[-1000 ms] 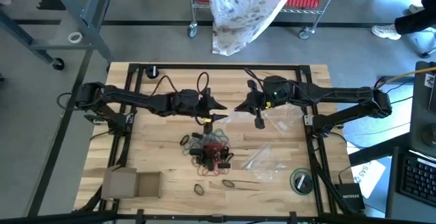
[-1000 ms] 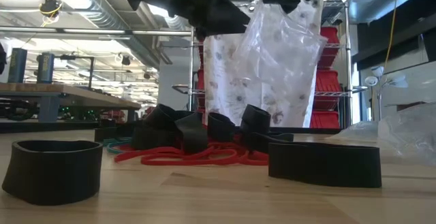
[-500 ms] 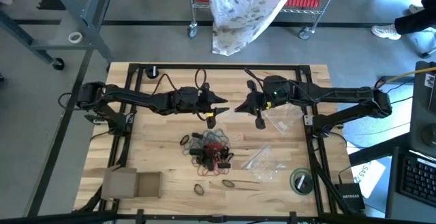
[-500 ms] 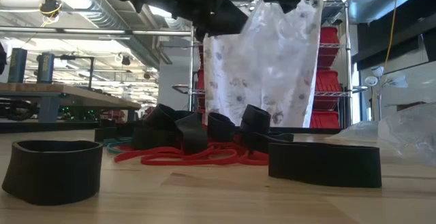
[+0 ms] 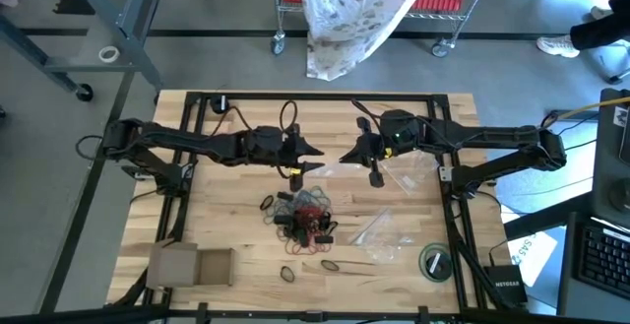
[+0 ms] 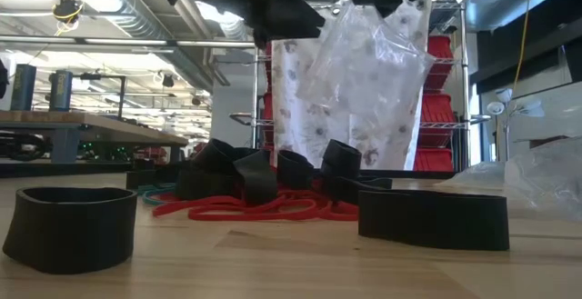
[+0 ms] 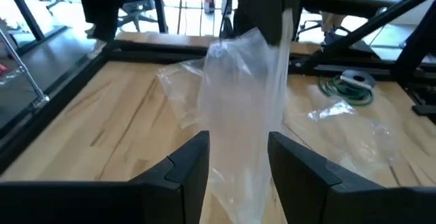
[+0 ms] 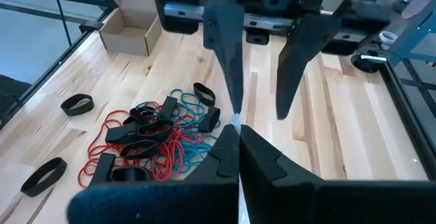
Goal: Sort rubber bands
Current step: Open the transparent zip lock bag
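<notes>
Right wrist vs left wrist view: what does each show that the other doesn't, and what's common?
Right wrist only: the rubber bands piled on the table, a cardboard box, and the right gripper shut on the clear bag's edge. Left wrist only: the bag's full hanging body, a green coil, and another clear bag lying flat. Both: the left gripper, fingers apart with the bag between them, and the wooden table.

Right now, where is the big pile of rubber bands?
In the high view the rubber bands lie tangled near the middle of the table, below both arms, with the cardboard box to their lower left.
</notes>
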